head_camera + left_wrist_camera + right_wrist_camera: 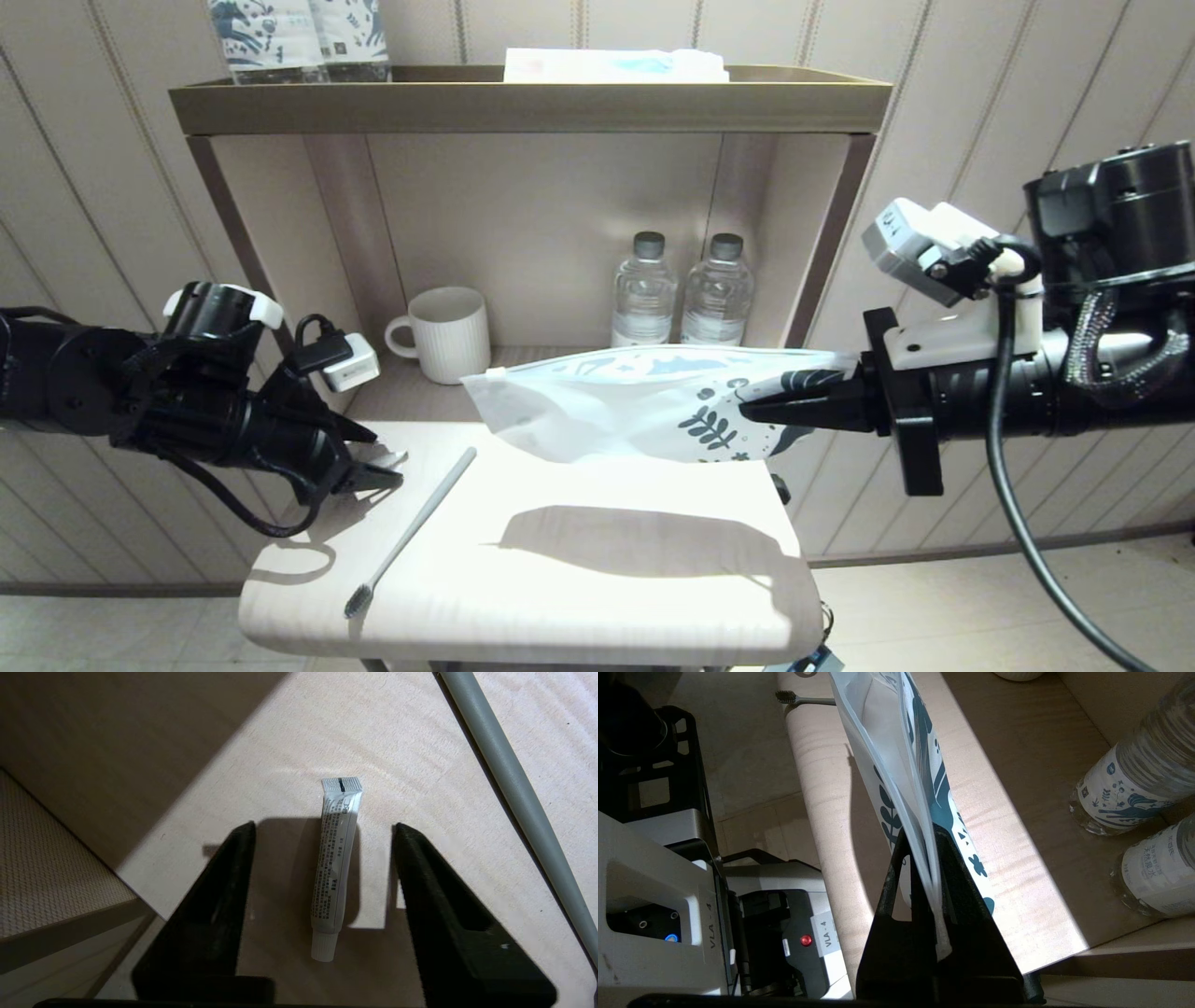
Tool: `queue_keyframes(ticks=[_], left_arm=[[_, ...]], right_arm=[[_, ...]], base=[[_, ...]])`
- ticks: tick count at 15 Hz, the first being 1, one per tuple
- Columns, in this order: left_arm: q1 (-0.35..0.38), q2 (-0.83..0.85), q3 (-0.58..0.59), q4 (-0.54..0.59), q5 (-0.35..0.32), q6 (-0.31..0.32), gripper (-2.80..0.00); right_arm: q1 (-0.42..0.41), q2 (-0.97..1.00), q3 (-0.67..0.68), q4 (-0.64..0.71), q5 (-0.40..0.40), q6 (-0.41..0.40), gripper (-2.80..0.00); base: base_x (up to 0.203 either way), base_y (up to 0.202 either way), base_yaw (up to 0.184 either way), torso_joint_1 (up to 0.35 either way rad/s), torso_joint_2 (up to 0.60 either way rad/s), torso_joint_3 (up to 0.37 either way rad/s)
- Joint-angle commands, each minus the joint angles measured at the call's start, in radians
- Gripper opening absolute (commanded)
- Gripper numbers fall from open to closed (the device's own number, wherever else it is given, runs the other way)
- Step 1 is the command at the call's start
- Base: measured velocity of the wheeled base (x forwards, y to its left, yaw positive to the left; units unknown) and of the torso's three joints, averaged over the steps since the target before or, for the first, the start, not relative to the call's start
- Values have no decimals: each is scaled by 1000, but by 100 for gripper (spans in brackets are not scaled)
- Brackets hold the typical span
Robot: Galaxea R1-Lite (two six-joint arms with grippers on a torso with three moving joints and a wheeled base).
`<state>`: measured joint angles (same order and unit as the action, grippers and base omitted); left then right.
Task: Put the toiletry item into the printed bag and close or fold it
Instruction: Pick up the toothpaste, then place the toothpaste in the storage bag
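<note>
A small white toothpaste tube (334, 868) lies on the pale table (560, 597) near its left edge. My left gripper (378, 457) hovers over it, open, one finger on each side of the tube (324, 828) without touching it. A grey toothbrush (411, 532) lies slantwise just right of the tube. My right gripper (747, 408) is shut on the leaf-printed end of the printed bag (644, 401) and holds it level in the air above the table's back right. The bag's white zip end points toward the left arm. In the right wrist view the bag (896, 765) is pinched between the fingers (952, 858).
Behind the table is an open shelf niche with a white ribbed mug (448, 333) and two water bottles (644, 289). On the shelf top (523, 103) stand blue-printed bottles (299, 37) and a flat white-and-blue packet (616, 65). The robot's base (658, 882) sits in front of the table.
</note>
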<state>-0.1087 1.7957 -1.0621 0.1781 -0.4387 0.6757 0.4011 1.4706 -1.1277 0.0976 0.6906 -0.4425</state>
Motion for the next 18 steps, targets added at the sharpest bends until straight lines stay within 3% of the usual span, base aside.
queue_keyframes(ticks=[1,10,15,18], left_arm=[[0,2,-2,3,-2,4,-280],[0,-51,-21,1,-27,-5,-280],[-3,-162,-220,39,-99,-75,-280],[-50,-185,-385,147,-135,-116,-280]], right_arm=[[1,0,-1,1,4,-2,-280],[4,5,2,1,1,1,-280],[13,13,30,-3,0,-2,-280],[31,36,66,-50,0,-3,-280]], base=[[0,0,0,0,0,0],[0,0,0,0,0,0],[0,0,0,0,0,0],[0,0,0,0,0,0]])
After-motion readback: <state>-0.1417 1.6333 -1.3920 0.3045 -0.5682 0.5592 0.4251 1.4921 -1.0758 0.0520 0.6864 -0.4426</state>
